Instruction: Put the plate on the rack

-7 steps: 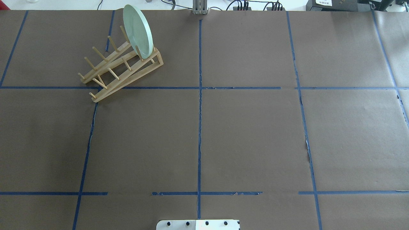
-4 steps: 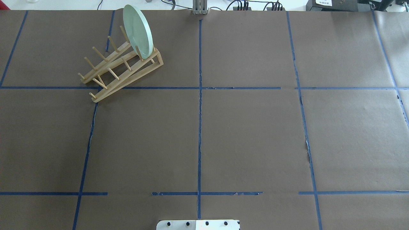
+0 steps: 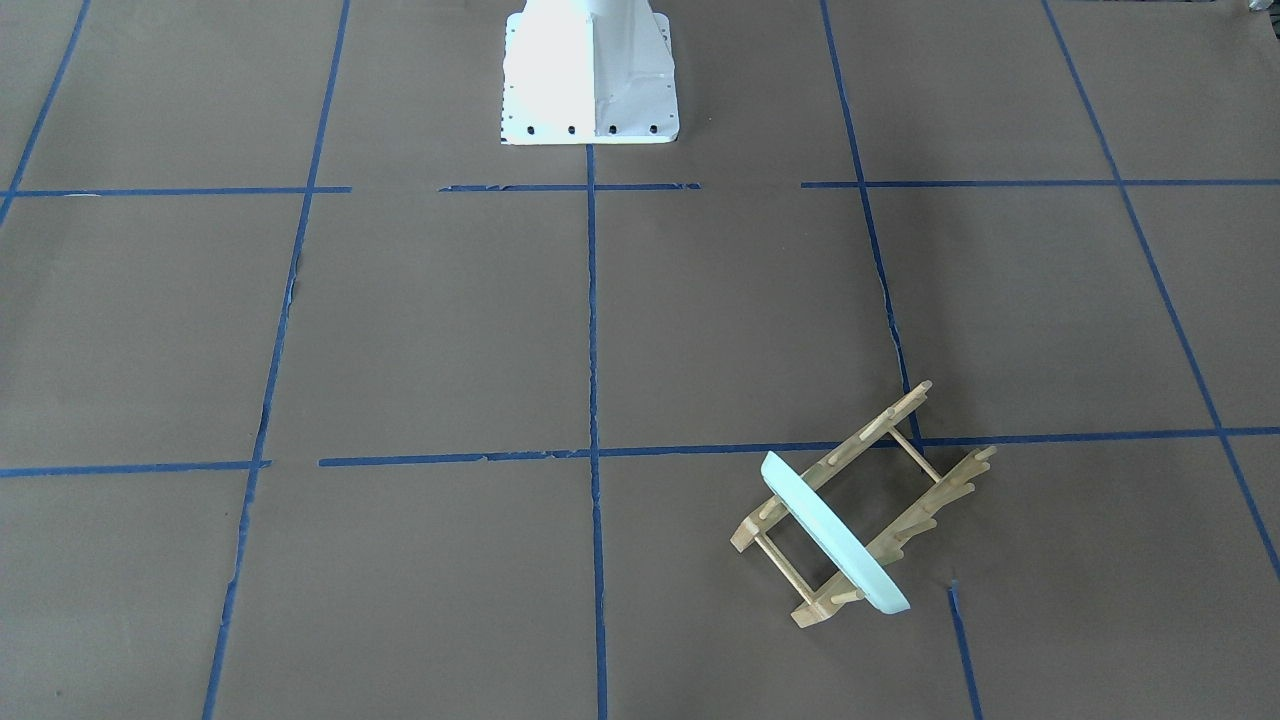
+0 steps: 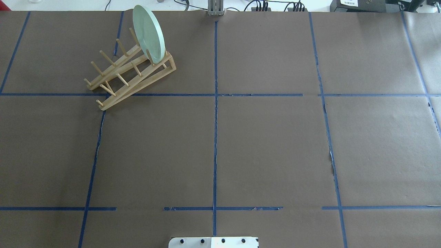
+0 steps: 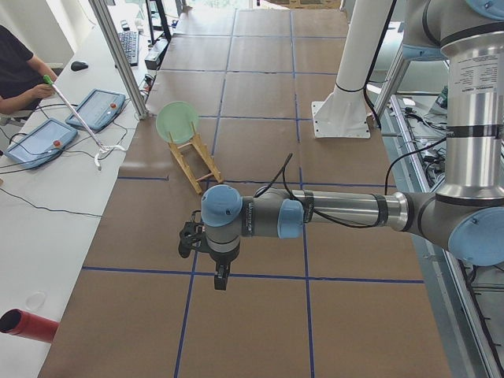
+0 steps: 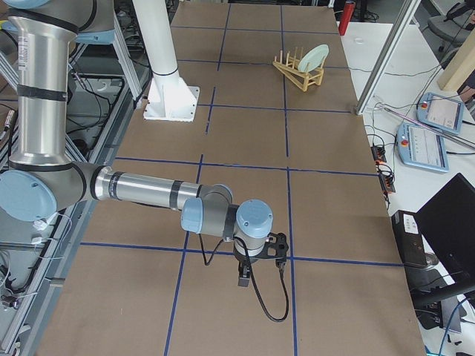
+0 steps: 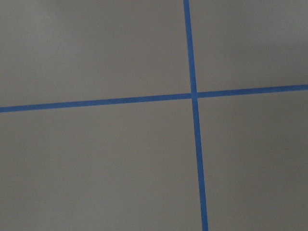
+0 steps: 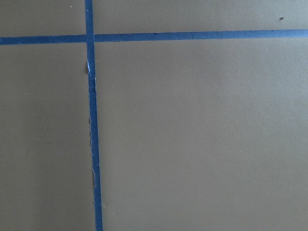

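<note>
The pale mint-green plate (image 4: pixel 149 32) stands on edge in the end slot of the light-wood rack (image 4: pixel 131 74), at the table's far left in the overhead view. It leans between the pegs at the rack's raised end. Plate (image 3: pixel 835 535) and rack (image 3: pixel 900 480) also show in the front-facing view, and small in the left view (image 5: pixel 176 122) and the right view (image 6: pixel 315 55). My left gripper (image 5: pixel 187 239) and right gripper (image 6: pixel 276 247) show only in the side views, far from the rack, hovering over bare paper. I cannot tell whether they are open or shut.
Brown paper with a blue tape grid covers the table. The white robot base (image 3: pixel 588 70) stands at the near middle edge. An operator (image 5: pixel 16 71) and teach pendants (image 5: pixel 39 142) sit beyond the far edge. A red cylinder (image 5: pixel 27 325) lies off the paper.
</note>
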You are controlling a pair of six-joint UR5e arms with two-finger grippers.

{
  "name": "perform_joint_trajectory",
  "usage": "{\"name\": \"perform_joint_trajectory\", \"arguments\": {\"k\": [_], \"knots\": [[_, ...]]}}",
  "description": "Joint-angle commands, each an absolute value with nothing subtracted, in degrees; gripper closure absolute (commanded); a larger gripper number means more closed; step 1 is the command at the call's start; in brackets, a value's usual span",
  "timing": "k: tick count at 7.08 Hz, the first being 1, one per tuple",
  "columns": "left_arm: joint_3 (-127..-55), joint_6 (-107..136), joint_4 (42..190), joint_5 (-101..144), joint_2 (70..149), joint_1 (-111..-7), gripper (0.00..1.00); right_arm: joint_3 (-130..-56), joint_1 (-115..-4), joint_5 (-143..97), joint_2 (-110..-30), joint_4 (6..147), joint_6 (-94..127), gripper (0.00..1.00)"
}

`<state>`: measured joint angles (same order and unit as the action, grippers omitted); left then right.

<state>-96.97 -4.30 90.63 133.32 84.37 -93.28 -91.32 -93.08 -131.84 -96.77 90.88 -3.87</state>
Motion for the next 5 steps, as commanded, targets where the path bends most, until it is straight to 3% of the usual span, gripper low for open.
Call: {"name": "perform_joint_trajectory", "arguments": {"k": [1,5], "knots": [[-96.7,-4.0,91.8,136.4,83.8,-93.3,0.0,-91.3,-93.1,-131.8,-96.8,90.9,-3.9,0.0],[-96.9,-4.2,90.9,138.1,84.1,-93.3,0.0,-91.3,-93.1,-131.8,-96.8,90.9,-3.9,0.0]]}}
